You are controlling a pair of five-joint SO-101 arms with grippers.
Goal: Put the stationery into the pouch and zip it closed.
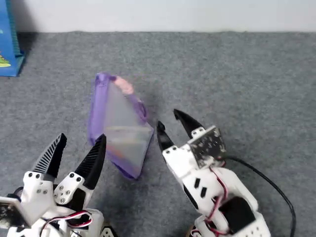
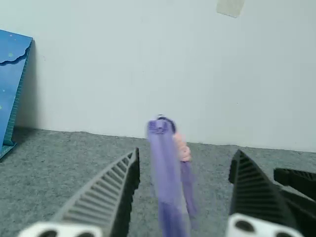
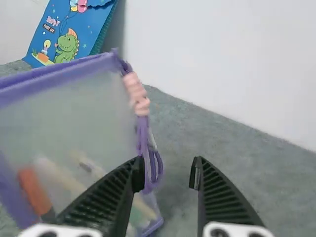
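The translucent pouch point(image 1: 118, 126) with purple edging is in mid-air above the grey felt-like table top point(image 1: 247, 74). The stationery point(image 3: 29, 190) lies inside at the bottom: an orange pen and some pale sticks show through the wall. A pink beaded charm point(image 1: 126, 86) sits at the pouch's upper far corner, and a thin purple loop strap point(image 3: 148, 153) hangs below it down the side.

The right gripper point(image 1: 168, 121) is just beside the pouch's strap side, its black jaws parted with nothing between them. One jaw is close to the strap, but contact cannot be judged.

The left gripper point(image 1: 83, 137) is at the pouch's opposite, near corner, spread wide and holding nothing.

Well beyond the pouch, a blue card point(image 1: 9, 44) with a green dinosaur leans against the white wall point(image 1: 173, 15).
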